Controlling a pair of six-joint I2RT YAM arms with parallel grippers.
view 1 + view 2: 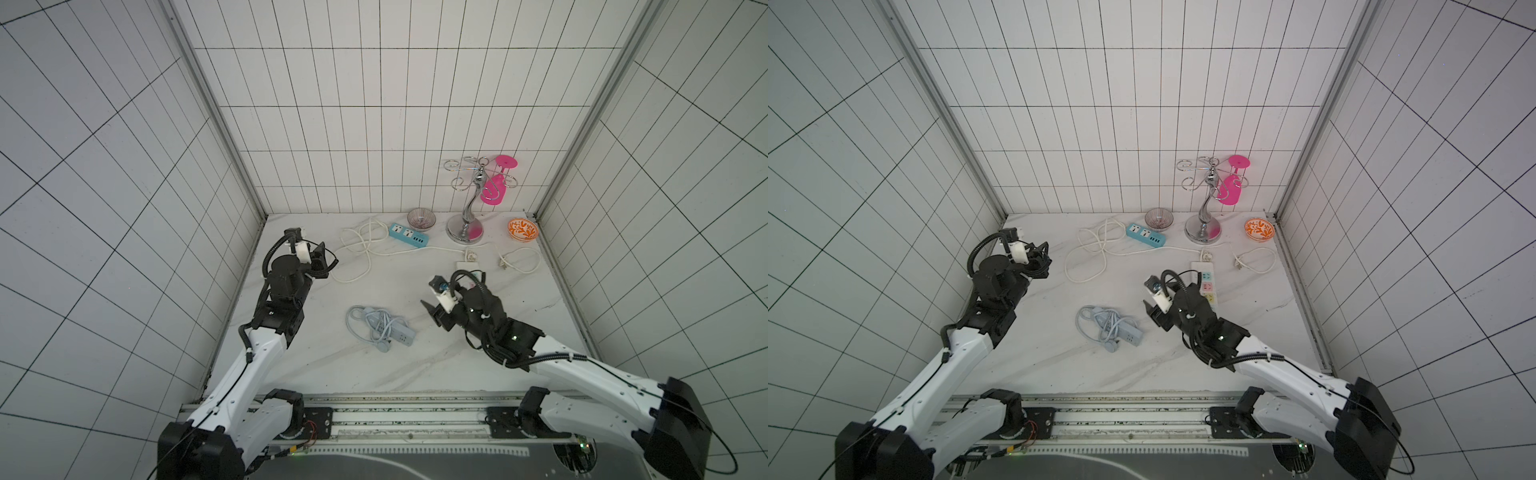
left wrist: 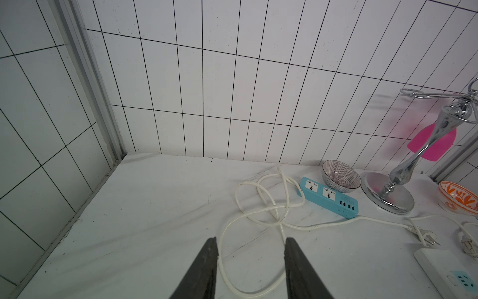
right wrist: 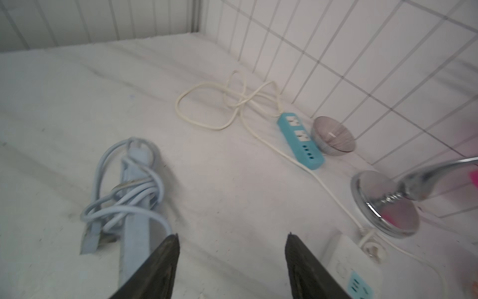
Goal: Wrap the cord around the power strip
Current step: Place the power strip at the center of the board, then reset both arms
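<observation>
Overhead: white marble-look tabletop (image 1: 332, 374), boxed in by white tiled walls (image 1: 374, 124) at back and both sides, metal rail (image 1: 374, 405) along lower edge of frame.

Upper right of tabletop, in both top views: purple-striped bowl (image 1: 421, 218), only its own stripe pattern visible inside; orange-patterned bowl (image 1: 522, 229) near right wall, likewise only pattern inside. Between them chrome glass rack (image 1: 464, 232) with pink glass (image 1: 494, 189) hanging upside down. Teal strip (image 1: 408, 235) just left of striped bowl, white cord (image 1: 355, 253) looped loosely to its left. Long white strip (image 1: 1206, 282) partly hidden behind right arm (image 1: 1266, 365).

Centre of frame, slightly low: power strip (image 1: 401, 334) flat on tabletop, angled, touched by neither gripper. Cord (image 1: 381, 325) looped several times across strip's middle, one loose loop spilling off its upper-left end, plug (image 1: 382, 346) just beside lower edge of strip.

Left gripper (image 2: 249, 240) at left-centre of frame, near left wall, well apart from power strip; jaws parted partway, clamping nothing, white cord on tabletop close by. Right gripper (image 3: 232, 235) just right of power strip, near but not touching; jaws likewise parted, gripping nothing.
</observation>
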